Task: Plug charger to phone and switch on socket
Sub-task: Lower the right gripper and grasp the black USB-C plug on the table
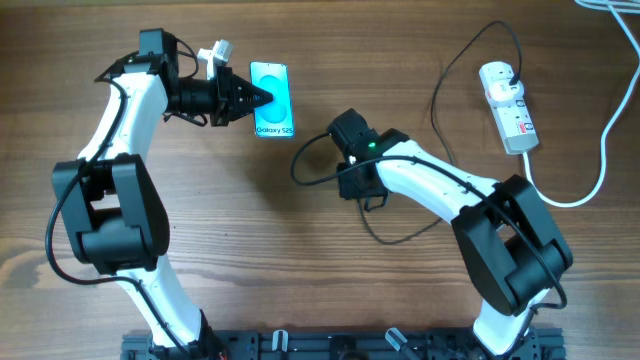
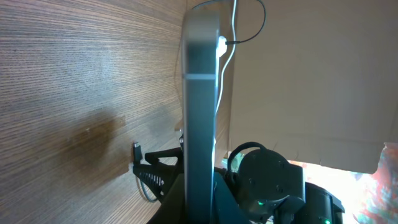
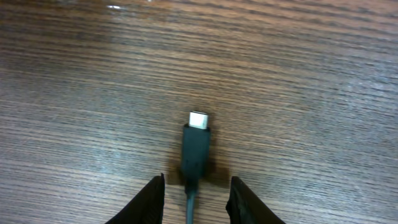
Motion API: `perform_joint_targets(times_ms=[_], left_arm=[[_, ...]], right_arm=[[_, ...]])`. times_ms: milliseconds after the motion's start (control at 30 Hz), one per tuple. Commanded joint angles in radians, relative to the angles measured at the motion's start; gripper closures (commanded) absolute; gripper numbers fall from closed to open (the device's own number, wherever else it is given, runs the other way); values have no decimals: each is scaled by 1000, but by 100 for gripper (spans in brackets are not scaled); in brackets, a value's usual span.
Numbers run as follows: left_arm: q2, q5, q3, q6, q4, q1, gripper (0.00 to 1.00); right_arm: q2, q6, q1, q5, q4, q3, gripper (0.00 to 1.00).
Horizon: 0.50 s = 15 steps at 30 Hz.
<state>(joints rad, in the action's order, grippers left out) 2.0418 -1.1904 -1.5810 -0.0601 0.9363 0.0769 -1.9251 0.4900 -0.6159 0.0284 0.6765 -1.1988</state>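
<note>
The phone, with its cyan screen, is held up above the back left of the table. My left gripper is shut on it. In the left wrist view the phone shows edge-on between the jaws. The charger is a thin black cable looping from the socket to below my right wrist. In the right wrist view its plug tip lies on the wood. My right gripper is open, with one finger on each side of the cable and touching neither side.
A thick white cord runs from the socket along the right edge. The right arm shows behind the phone in the left wrist view. The table is bare wood.
</note>
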Motion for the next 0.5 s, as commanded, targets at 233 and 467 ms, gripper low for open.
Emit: perform_joint_targets(times_ms=[233, 467], left_arm=[[-39, -24, -3, 22, 0, 0, 96], [-39, -24, -3, 22, 0, 0, 96]], right_arm=[[-42, 10, -15, 66, -13, 3, 67], [-79, 18, -15, 73, -13, 3, 76]])
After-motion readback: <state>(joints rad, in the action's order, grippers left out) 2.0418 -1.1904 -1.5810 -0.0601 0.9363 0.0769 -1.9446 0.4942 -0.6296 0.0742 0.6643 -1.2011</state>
